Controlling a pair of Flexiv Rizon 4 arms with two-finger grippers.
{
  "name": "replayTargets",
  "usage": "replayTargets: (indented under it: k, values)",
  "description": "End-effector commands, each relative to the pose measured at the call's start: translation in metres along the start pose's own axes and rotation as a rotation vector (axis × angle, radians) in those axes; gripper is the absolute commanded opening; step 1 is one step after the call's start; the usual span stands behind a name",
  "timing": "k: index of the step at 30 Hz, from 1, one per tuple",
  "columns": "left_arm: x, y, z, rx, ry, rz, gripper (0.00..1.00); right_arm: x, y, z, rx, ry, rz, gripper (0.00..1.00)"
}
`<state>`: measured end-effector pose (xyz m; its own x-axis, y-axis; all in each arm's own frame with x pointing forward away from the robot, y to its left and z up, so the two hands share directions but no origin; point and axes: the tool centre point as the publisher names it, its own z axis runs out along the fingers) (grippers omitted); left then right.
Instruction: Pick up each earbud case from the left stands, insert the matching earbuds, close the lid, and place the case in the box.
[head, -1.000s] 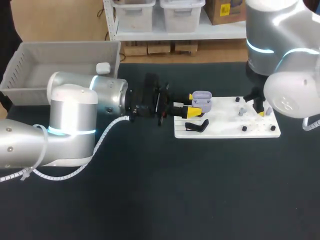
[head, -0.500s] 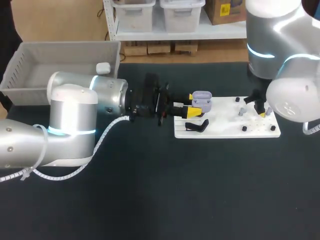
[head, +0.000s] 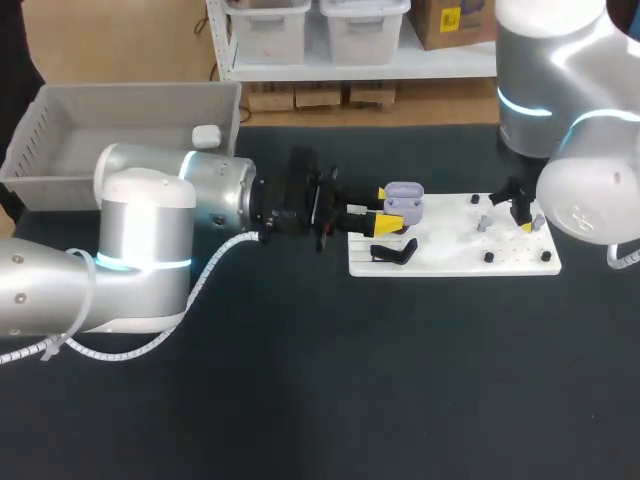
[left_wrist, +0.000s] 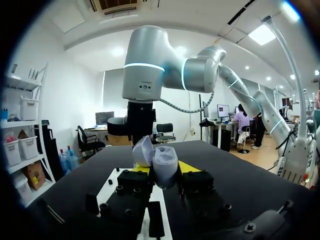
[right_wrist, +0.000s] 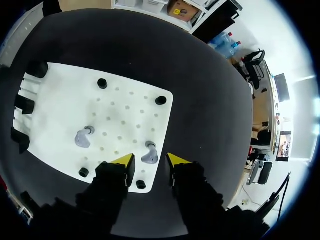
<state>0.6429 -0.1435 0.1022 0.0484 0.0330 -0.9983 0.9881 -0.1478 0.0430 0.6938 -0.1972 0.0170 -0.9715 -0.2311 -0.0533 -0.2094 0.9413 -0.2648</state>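
Two arms are standing over the dark counter (head: 300, 400). Nearest, the left arm (head: 150, 230) is lying in from the left side, its jaws clamping the lavender earbud case (head: 403, 200) from both sides. The case is sitting upright between the yellow tips over the left end of the white board (head: 450, 262), with its lid tipped open. It is not resting on the board. Just beside it, on the near side, a black stand (head: 395, 252) is lying on the board. Further right, two lavender earbuds are lying among small black pegs (right_wrist: 102, 83): one earbud (right_wrist: 82, 138) out on the open board, the other earbud (right_wrist: 150, 154) near the board's right edge. The right arm (head: 580, 190) is hanging over that end, its jaws set apart and straddling the second earbud, with a gap showing on each side of it. Farthest off, at the far left corner, a grey box (head: 40, 130) is holding a small white case (head: 206, 136) against its right wall.
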Motion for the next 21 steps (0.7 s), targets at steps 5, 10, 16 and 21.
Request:
replayTargets:
  k: [5,10,16,21]
  values:
    - [0.0006,-0.0011,-0.0004,-0.004,-0.003,0.003,0.00,-0.0031,0.0003,0.0044,-0.002,0.004,-0.001,0.37]
    - [0.0006,-0.0011,-0.0004,-0.004,-0.003,0.003,0.00,-0.0036,0.0003,0.0059,-0.002,0.008,-0.002,0.36]
    - [0.0006,-0.0011,-0.0004,-0.004,-0.003,0.003,0.00,-0.0053,-0.0004,0.0068,-0.002,0.010,-0.002,0.26]
    - [0.0006,-0.0011,-0.0004,-0.004,-0.003,0.003,0.00,-0.0048,0.0010,0.0073,-0.003,0.014,-0.002,0.00]
